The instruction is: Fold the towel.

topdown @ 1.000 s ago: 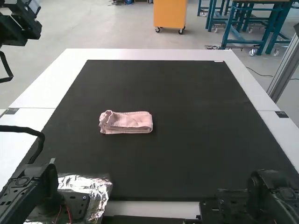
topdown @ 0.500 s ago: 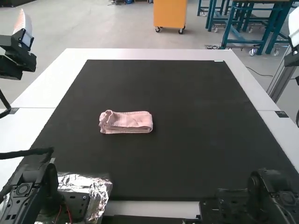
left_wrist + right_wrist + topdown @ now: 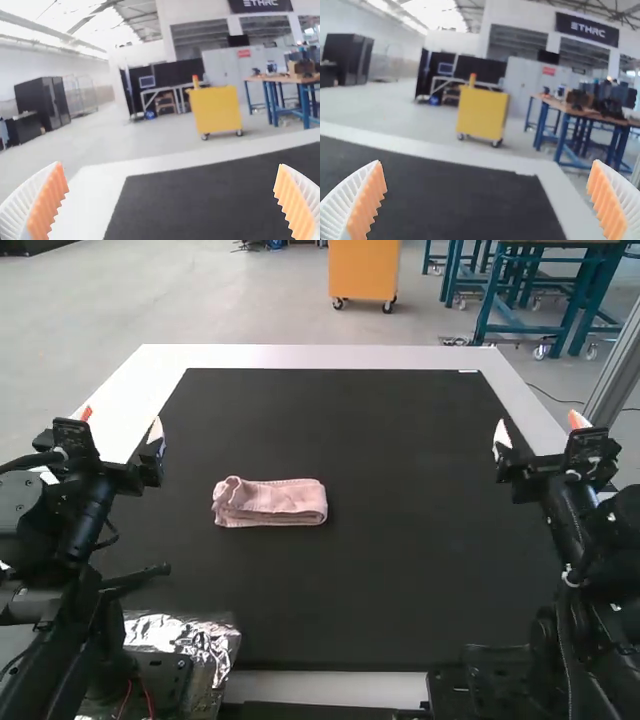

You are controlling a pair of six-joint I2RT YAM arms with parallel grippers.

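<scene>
Here, folded pink cloth towel is seen on flat black mat, layers apparently stacked; white-ribbed, orange-padded left gripper and matching right gripper spread wide, nothing gripped.

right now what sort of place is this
Probably a robotics lab or workshop: two robot arms stand at a table with a black mat, a wheeled cart and blue-framed workbenches beyond.

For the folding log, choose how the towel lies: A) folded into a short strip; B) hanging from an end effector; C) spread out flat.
A: the pink towel lies on the black mat as a short strip with its layers stacked.
</scene>
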